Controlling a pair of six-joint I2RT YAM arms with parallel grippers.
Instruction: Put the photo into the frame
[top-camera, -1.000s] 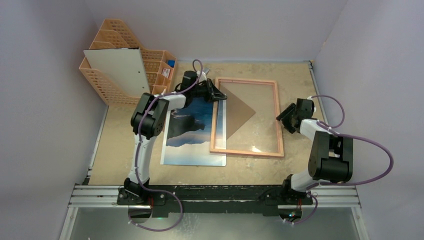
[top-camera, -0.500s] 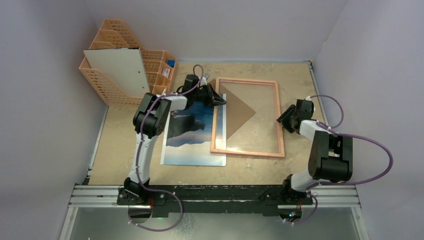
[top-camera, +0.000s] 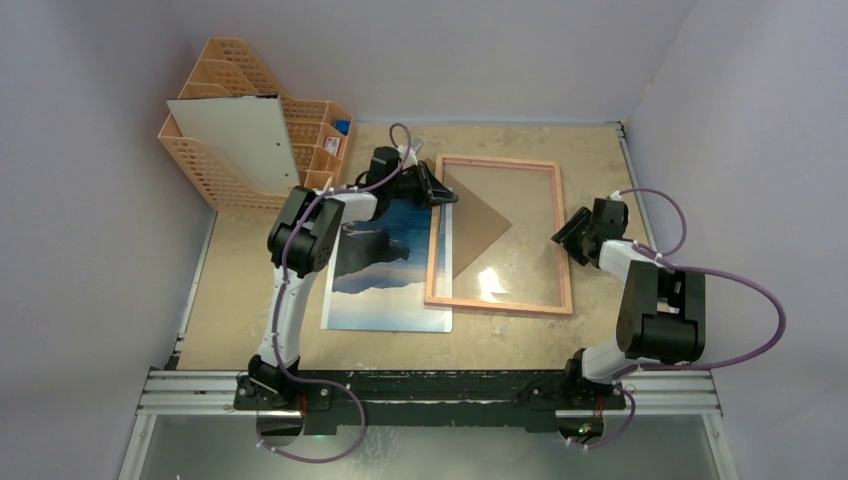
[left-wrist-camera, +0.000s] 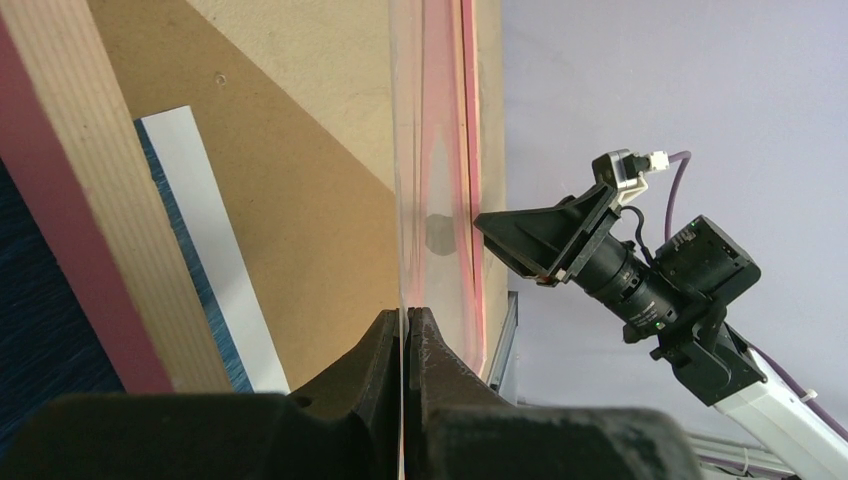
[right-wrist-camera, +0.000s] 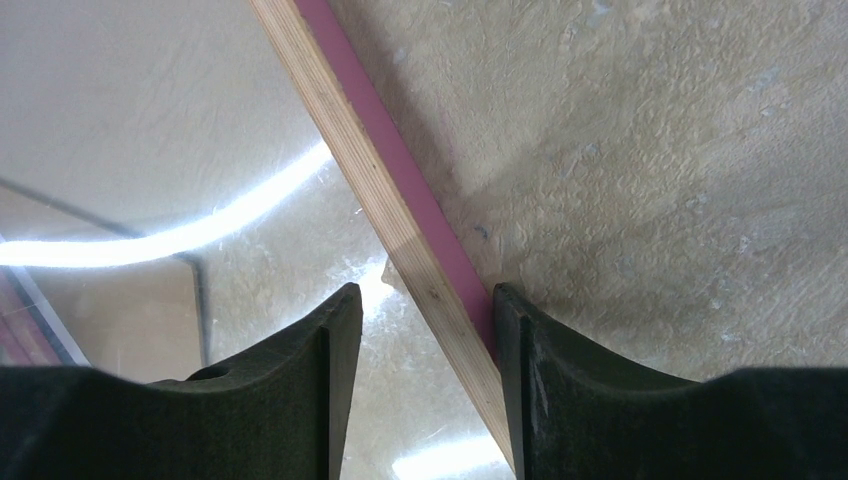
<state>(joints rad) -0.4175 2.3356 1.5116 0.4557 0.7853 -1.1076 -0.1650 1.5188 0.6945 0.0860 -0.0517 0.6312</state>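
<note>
The pink frame (top-camera: 497, 161) lies flat at the table's middle right, its left rail over the right edge of the sea-and-mountain photo (top-camera: 385, 270). Inside the frame lies a clear sheet (top-camera: 490, 285); a brown backing board (top-camera: 478, 222) lies beneath the frame and photo. My left gripper (top-camera: 441, 194) is at the frame's far left corner. In the left wrist view that gripper (left-wrist-camera: 406, 330) is shut on the thin edge of the clear sheet (left-wrist-camera: 405, 200), beside the frame rail (left-wrist-camera: 70, 200). My right gripper (right-wrist-camera: 425, 310) stands open astride the frame's right rail (right-wrist-camera: 380, 170), which touches the right finger.
An orange mesh file rack (top-camera: 235, 120) holding a white board (top-camera: 240, 145) stands at the back left. Lilac walls close in the table on three sides. A metal rail (top-camera: 430, 385) with both arm bases runs along the near edge.
The frame has slid slightly to the right. My left gripper shifted a little at the far left corner, still shut on the sheet. The glare on the sheet has moved.
</note>
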